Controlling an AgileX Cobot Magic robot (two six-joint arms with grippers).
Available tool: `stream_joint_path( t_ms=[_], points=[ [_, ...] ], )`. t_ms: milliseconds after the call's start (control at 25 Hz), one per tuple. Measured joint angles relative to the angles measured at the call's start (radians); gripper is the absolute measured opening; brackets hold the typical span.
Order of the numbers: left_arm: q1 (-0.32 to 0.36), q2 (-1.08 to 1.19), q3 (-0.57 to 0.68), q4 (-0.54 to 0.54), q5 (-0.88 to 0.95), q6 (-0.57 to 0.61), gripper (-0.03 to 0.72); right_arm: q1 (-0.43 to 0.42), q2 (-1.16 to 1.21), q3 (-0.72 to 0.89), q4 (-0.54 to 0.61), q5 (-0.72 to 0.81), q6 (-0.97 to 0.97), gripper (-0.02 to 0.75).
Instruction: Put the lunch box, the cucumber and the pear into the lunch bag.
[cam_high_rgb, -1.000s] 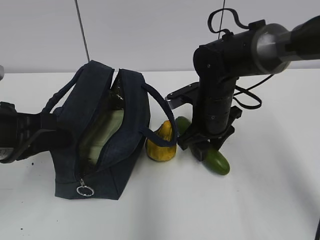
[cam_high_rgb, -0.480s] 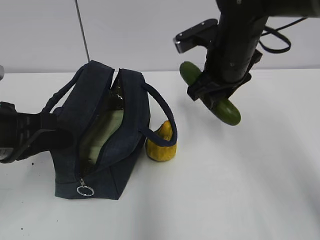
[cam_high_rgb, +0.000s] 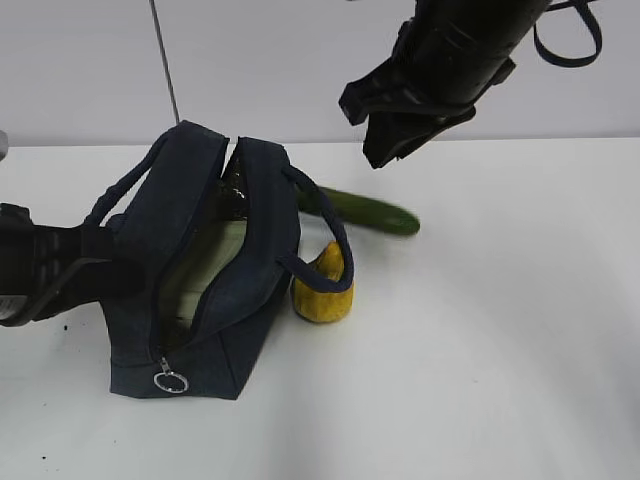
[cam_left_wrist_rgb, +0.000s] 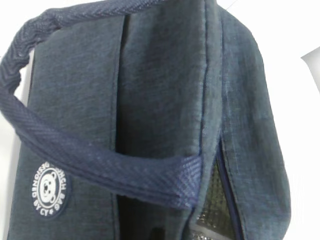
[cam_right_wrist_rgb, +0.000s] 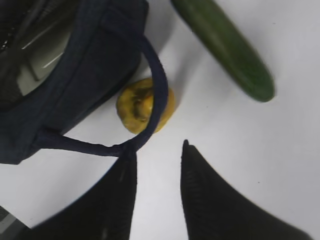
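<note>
The navy lunch bag (cam_high_rgb: 255, 250) stands open at the left, with the sage-lidded lunch box (cam_high_rgb: 205, 262) inside. My left gripper (cam_high_rgb: 104, 262) grips the bag's left wall; the left wrist view shows only bag fabric (cam_left_wrist_rgb: 165, 75), its fingers hidden. The cucumber (cam_high_rgb: 362, 210) is blurred, low over the table behind the bag's right handle. The pear (cam_high_rgb: 322, 285) sits against the bag's right side. My right gripper (cam_high_rgb: 385, 150) is high above the cucumber, partly open and empty. The right wrist view shows the gripper (cam_right_wrist_rgb: 158, 150), cucumber (cam_right_wrist_rgb: 225, 50), pear (cam_right_wrist_rgb: 145, 105), bag (cam_right_wrist_rgb: 90, 65) and lunch box (cam_right_wrist_rgb: 45, 55).
A round metal ring pull (cam_high_rgb: 171, 381) hangs at the bag's near end. A thin dark pole (cam_high_rgb: 165, 60) stands behind the bag. The white table (cam_high_rgb: 500, 350) stretches to the right and front.
My right gripper lifted the cucumber off the table, carried it up and left, then closed further; the cucumber is now out of the jaws, near the table behind the bag handle. The bag and left arm stayed.
</note>
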Motion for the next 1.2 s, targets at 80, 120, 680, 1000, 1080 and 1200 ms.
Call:
stream_joint_path(
  t_ms=[80,120,680,1000,1080,1200],
  points=[
    [0.000,0.000,0.000,0.000,0.000,0.000,-0.018,0.000,0.000,0.000,0.011,-0.003,-0.026,0.240],
    [0.000,0.000,0.000,0.000,0.000,0.000,-0.018,0.000,0.000,0.000,-0.012,-0.013,-0.036,0.240],
    [0.000,0.000,0.000,0.000,0.001,0.000,-0.018,0.000,0.131,0.000,-0.295,-0.211,0.062,0.241],
    [0.000,0.000,0.000,0.000,0.002,0.000,-0.018,0.000,0.204,-0.002,-0.302,-0.213,0.092,0.370],
    [0.000,0.000,0.000,0.000,-0.004,0.000,-0.018,0.000,0.207,-0.002,-0.301,-0.194,0.103,0.415],
    [0.000,0.000,0.000,0.001,-0.039,0.000,-0.018,0.000,0.207,-0.004,-0.301,-0.132,0.109,0.439]
  ],
)
